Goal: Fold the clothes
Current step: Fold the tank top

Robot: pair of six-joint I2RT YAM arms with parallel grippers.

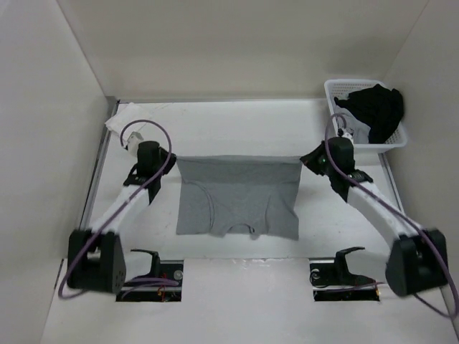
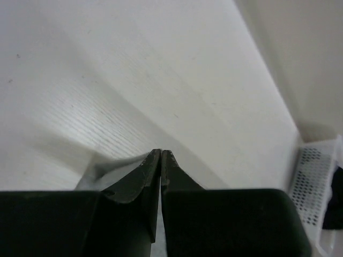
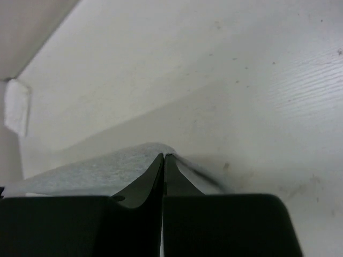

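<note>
At the far left corner of the desk (image 1: 237, 129) lies a small white cloth (image 1: 118, 127), well apart from the work. Just right of it, the left arm reaches out, and its left claw (image 1: 174, 159) is clenched on the upper left corner of the grey garment (image 1: 238, 197). In the left wrist view the two fingers meet tip to tip, and a sliver of grey fabric (image 2: 107, 166) shows at the left claw (image 2: 161, 152), raised off the desk with a shadow beneath.

The grey garment sits in the middle of the desk, between the two arms. Its upper edge is drawn into a straight line from one claw to the other, and the rest spreads toward the near edge, with a neckline curve showing at the bottom hem. Whether the lower part lies flat on the desk cannot be told.

The right claw (image 1: 301, 159) is clenched on the upper right corner. From the right wrist its fingers are pressed together at the right claw (image 3: 163, 156), and the grey knit (image 3: 96, 168) runs off to the left from the tips.

At the far right corner stands a white basket (image 1: 337, 89) with perforated walls, and a black garment (image 1: 376, 107) is heaped in it and spills over its rim.
</note>
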